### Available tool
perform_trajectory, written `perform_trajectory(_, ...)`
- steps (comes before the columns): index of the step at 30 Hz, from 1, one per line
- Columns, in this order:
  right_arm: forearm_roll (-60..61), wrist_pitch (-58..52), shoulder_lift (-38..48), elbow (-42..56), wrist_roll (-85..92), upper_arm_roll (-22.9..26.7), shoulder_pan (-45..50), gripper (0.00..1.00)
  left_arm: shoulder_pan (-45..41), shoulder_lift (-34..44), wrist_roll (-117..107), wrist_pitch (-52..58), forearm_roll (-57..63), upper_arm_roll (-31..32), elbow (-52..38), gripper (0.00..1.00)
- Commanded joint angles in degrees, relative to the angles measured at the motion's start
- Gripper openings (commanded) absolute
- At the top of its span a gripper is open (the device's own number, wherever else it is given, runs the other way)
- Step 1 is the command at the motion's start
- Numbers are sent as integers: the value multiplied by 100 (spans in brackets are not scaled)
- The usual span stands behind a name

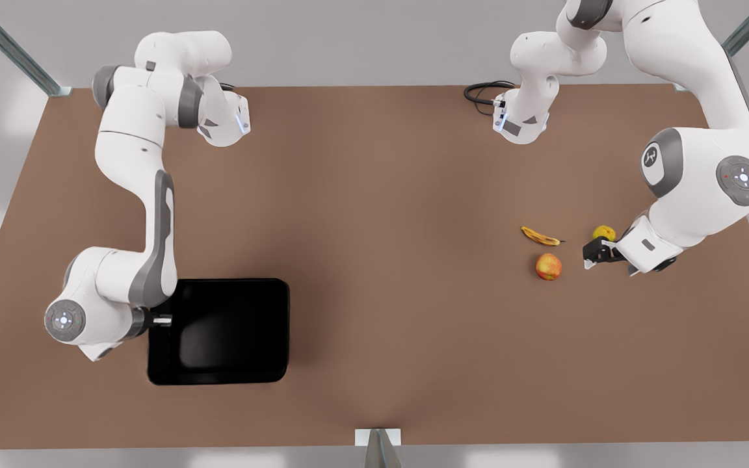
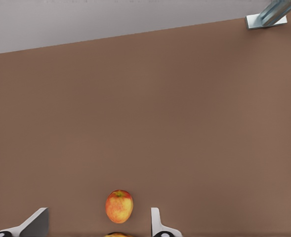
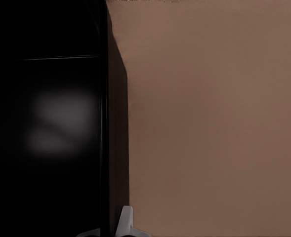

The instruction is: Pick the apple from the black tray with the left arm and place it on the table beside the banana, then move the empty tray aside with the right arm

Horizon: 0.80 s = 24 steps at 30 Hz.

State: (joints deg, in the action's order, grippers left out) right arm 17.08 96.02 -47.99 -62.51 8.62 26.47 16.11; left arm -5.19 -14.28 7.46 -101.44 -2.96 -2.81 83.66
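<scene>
Both fingers [image 2: 156,223] spread wide near apple [image 2: 119,206]; right gripper [image 3: 125,224] at tray rim [image 3: 116,148], grip unclear.

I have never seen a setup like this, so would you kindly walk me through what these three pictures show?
Two white robot arms work over a brown table, rendered in a simulator. The front view looks down on everything; the other two come from cameras on the arms' wrists. The left gripper is open, holding nothing, near the apple, which lies on the table beside the banana and a small yellow-green fruit. The right gripper sits at the edge of the empty black tray.
</scene>
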Motion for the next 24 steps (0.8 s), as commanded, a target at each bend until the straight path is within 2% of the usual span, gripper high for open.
perform_trajectory(1,14,356,-43,2,3480,7,-29,0,0,22,10,1,-20,0,-25,100)
perform_trajectory(4,5,409,-122,2,3463,7,-29,1,0,13,19,-192,-29,18,-34,100)
perform_trajectory(5,-3,409,-140,2,3454,7,-29,6,0,5,19,-201,-20,26,-34,100)
perform_trajectory(6,-12,409,-140,2,3427,7,-29,26,-9,-4,-7,-342,-3,35,-34,100)
perform_trajectory(7,-3,461,-140,10,3366,16,-29,69,-9,-13,-25,-359,111,35,-34,100)
perform_trajectory(8,-3,505,-131,10,3182,16,-12,88,-17,-4,-34,-359,164,44,-34,100)
perform_trajectory(9,14,505,-105,19,3199,25,-3,100,-52,-4,-43,-359,164,35,-34,100)
perform_trajectory(13,181,84,598,98,2558,-90,120,100,-52,-39,-34,-368,155,35,-25,100)
perform_trajectory(16,-99,-224,1459,98,1916,-722,-3,100,-52,-31,-34,-368,164,35,-34,100)
perform_trajectory(17,-951,-242,1863,89,1170,-1959,-582,100,-52,-48,-34,-368,173,35,-34,100)
perform_trajectory(18,-1927,-786,2162,54,467,-3121,-1189,100,-52,-48,-34,-368,173,35,-34,100)
perform_trajectory(24,-2025,-866,2163,45,219,-3183,-1269,100,-52,-39,-43,-368,173,35,-34,100)
